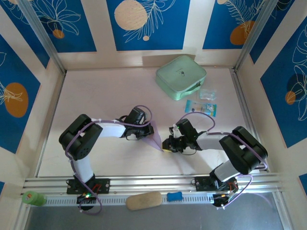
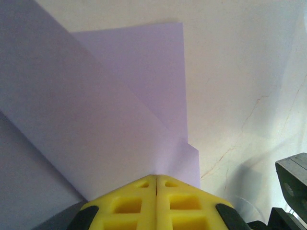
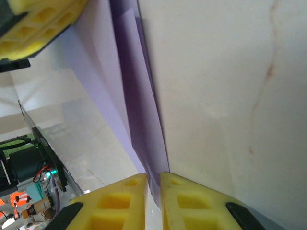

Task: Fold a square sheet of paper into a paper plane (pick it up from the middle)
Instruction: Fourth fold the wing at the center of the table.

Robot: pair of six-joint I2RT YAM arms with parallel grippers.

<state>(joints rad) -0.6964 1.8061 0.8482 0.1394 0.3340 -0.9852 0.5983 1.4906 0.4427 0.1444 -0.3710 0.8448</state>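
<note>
The lavender sheet of paper (image 1: 156, 136) is folded into a pointed, layered wedge and hangs between my two grippers at the table's middle. My left gripper (image 1: 145, 132) is shut on its broad end. In the left wrist view the yellow jaws (image 2: 156, 178) meet with the paper (image 2: 100, 105) spreading out ahead in overlapping flaps. My right gripper (image 1: 168, 145) is part open around the narrow tip. The right wrist view has the folded paper (image 3: 132, 96) running edge-on into the slit between its fingers (image 3: 153, 181), and the left gripper's yellow fingers (image 3: 36, 21) at the top left.
A mint-green case (image 1: 181, 75) lies at the back right, with small blue packets (image 1: 201, 108) and a clear packet (image 1: 207, 94) in front of it. On the near rail lie a wooden block (image 1: 144, 200), a blue piece (image 1: 174, 196) and a green roll (image 1: 32, 198).
</note>
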